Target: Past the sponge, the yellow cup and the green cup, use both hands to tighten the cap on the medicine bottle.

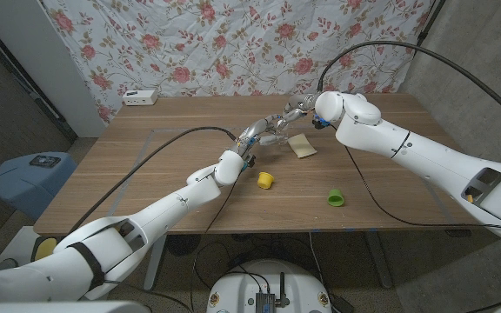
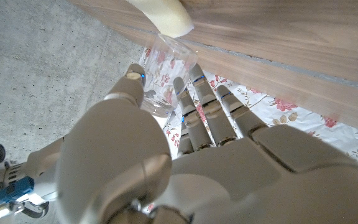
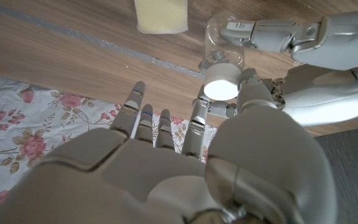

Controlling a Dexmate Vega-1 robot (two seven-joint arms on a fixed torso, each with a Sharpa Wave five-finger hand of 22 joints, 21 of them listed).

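Hands grip bottle (cap pinched)

no text, label, brand, number or sign can be read on any surface: the clear medicine bottle and its white cap carry no legible marking, and the small white device at the table's far edge is too small to read.

both hands raised, fingers curled.

Left hand around clear medicine bottle, sponge just beyond.
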